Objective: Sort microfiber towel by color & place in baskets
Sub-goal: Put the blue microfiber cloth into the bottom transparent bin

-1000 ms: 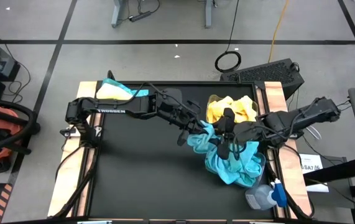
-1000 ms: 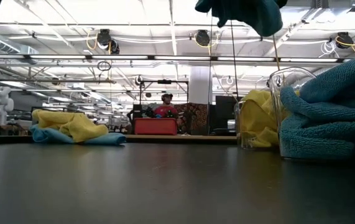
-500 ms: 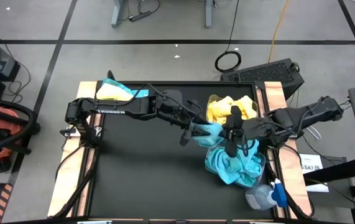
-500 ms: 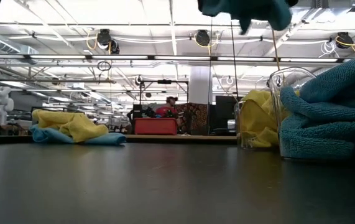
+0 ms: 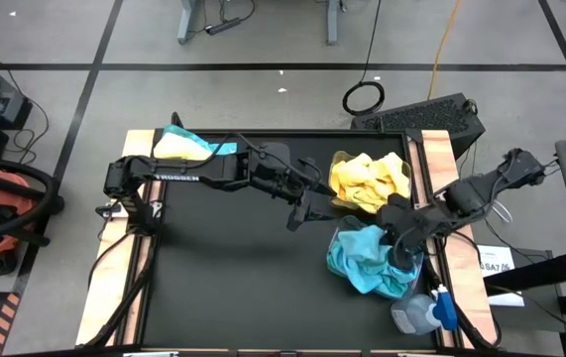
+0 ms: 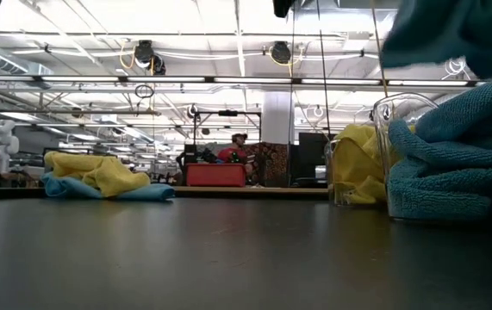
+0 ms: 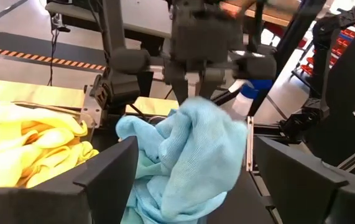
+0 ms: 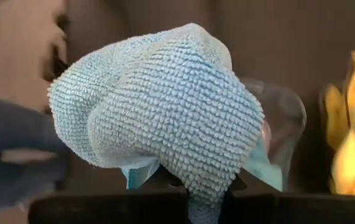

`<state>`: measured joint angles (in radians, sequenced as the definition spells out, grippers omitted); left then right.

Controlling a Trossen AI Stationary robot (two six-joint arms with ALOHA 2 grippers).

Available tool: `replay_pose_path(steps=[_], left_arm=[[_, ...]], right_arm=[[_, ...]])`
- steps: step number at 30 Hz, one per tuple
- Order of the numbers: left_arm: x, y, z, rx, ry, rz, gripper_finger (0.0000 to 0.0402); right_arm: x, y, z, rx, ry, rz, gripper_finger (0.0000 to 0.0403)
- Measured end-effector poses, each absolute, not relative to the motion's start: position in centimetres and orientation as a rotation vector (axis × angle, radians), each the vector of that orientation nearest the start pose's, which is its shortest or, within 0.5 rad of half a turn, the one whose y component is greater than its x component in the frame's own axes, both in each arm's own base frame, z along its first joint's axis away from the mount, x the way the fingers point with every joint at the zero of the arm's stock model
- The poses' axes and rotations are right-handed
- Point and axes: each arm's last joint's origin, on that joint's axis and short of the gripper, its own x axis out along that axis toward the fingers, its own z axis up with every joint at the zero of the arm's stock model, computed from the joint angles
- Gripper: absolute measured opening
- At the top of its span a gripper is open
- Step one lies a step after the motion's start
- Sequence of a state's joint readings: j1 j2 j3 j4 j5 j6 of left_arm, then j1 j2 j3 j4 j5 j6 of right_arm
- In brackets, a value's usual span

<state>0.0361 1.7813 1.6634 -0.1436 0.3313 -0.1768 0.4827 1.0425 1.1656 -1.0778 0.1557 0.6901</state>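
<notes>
A teal-blue microfiber towel (image 7: 189,149) hangs bunched from my right gripper (image 5: 394,238), which is shut on it over the basket of teal towels (image 5: 374,266) at the table's right. Beside that basket, toward the far edge, stands the basket of yellow towels (image 5: 367,178). My left gripper (image 5: 307,203) stands open at the table's middle, level, pointing at the hanging towel; its fingers (image 7: 106,180) touch nothing. More yellow and teal towels lie in a pile (image 5: 188,147) at the far left corner. My right gripper pinches a bunched-up part of the teal towel's top (image 7: 193,106) between its two fingers, several layers thick. The fingers slant down from the table's right side. The towel bulges over the fingers (image 8: 177,112) and hangs slack below them above the teal basket.
A grey bottle with a blue cap (image 5: 423,312) lies at the near right corner, close to the teal basket. A black box like a speaker sits beyond the table's far right corner. The dark tabletop (image 5: 233,278) spreads between the pile and the baskets.
My left gripper has opened and let go of the teal towel, staying in place. My right gripper has shut on the towel, tipped downward and drawn it toward the table's right edge, away from my left gripper, over the teal basket.
</notes>
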Motion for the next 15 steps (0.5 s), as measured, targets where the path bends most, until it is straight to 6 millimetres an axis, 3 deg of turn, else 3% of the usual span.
replay_pose_path(steps=[7, 15], left_arm=[[41.7, 1.7, 36.8, -0.226, 0.280, -0.244, 0.0324], [41.7, 2.3, 36.8, -0.228, 0.278, -0.221, 0.0325]], right_arm=[[17.3, 8.6, 31.9, 0.202, 1.104, -0.086, 0.0006], [17.9, 8.9, 26.4, 0.137, 1.231, -0.138, 0.0009]])
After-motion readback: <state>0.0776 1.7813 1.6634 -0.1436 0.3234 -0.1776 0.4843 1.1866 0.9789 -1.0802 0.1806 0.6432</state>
